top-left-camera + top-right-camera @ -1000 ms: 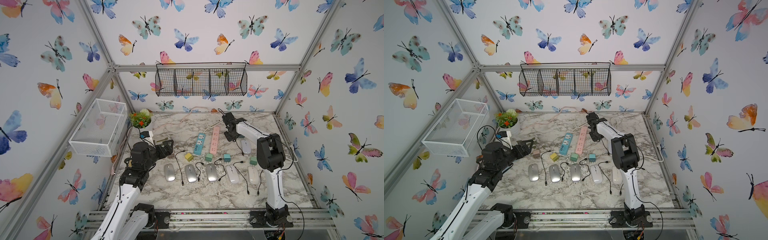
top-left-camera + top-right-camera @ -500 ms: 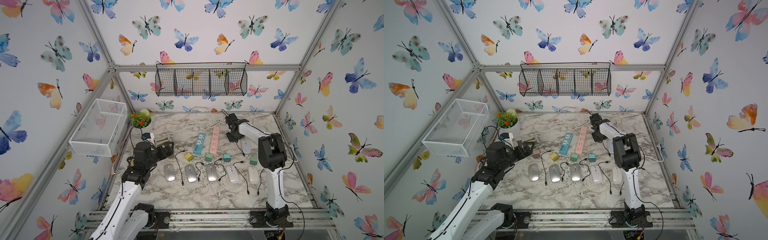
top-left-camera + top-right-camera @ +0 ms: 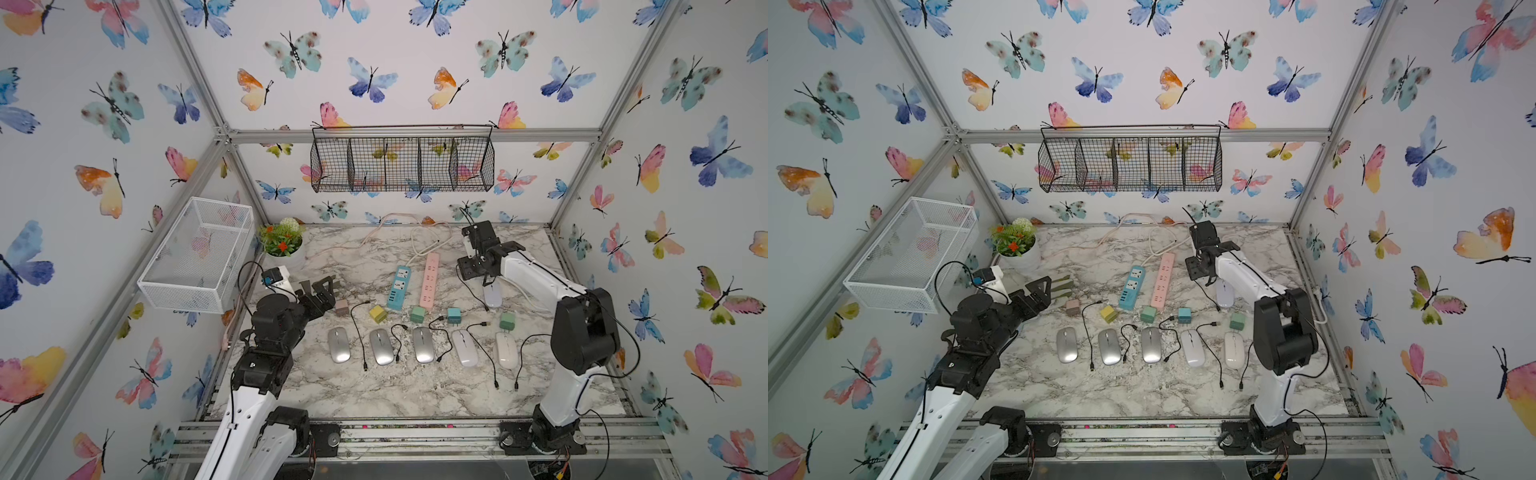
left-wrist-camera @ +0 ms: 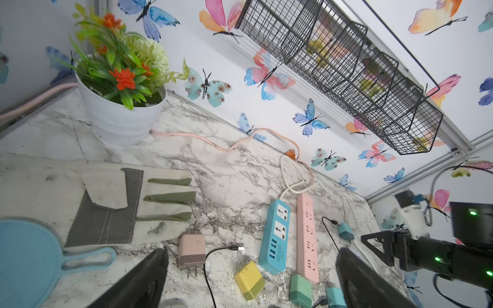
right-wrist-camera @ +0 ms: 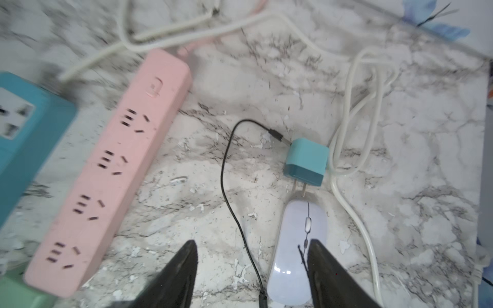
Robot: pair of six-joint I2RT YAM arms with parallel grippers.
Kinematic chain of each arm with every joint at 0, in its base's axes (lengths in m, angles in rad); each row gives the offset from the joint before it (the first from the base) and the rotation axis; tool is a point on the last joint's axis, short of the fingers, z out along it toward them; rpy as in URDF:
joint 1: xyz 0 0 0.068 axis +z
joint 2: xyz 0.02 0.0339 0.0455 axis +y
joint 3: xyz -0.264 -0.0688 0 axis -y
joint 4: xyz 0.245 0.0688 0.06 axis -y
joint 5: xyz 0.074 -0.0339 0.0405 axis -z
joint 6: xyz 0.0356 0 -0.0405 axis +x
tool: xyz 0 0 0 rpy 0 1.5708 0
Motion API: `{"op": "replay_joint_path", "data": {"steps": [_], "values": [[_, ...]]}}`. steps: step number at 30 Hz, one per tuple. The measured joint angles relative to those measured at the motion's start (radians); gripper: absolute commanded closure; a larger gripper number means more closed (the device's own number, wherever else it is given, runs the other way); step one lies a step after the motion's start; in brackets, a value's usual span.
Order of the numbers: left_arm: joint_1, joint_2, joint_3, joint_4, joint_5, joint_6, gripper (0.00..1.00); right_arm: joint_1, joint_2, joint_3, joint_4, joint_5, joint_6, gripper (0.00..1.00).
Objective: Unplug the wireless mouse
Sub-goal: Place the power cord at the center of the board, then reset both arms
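marble table, row of 5 mice, lavender mouse, 2 power strips, chargers, cables, potted plant, glove

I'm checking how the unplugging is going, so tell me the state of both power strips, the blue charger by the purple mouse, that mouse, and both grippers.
Pink power strip: all sockets empty.
Blue power strip: visible sockets empty.
Blue charger: unplugged, lying on the table, black cable beside it.
Purple mouse: resting beside it; cable connection unclear.
Left gripper: open, empty.
Right gripper: open, holding nothing.
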Motion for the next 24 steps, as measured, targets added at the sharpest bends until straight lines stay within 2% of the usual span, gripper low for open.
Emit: {"op": "replay_joint_path", "data": {"steps": [6, 12, 19, 24], "values": [[0.0, 0.053, 0.083, -0.026, -0.005, 0.073, 0.02, 0.0, -0.248, -0.235, 0.196, -0.112, 0.047, 0.15], [0.0, 0.055, 0.076, -0.008, -0.005, 0.097, 0.0, 0.0, -0.476, -0.509, 0.454, -0.175, 0.097, 0.06], [0.001, 0.088, 0.078, 0.031, -0.013, 0.097, 0.02, 0.0, -0.661, -0.777, 0.784, -0.125, 0.138, 0.02], [0.001, 0.121, 0.077, 0.038, -0.008, 0.097, 0.02, 0.0, -0.686, -0.855, 0.945, -0.054, 0.121, 0.02]]}}
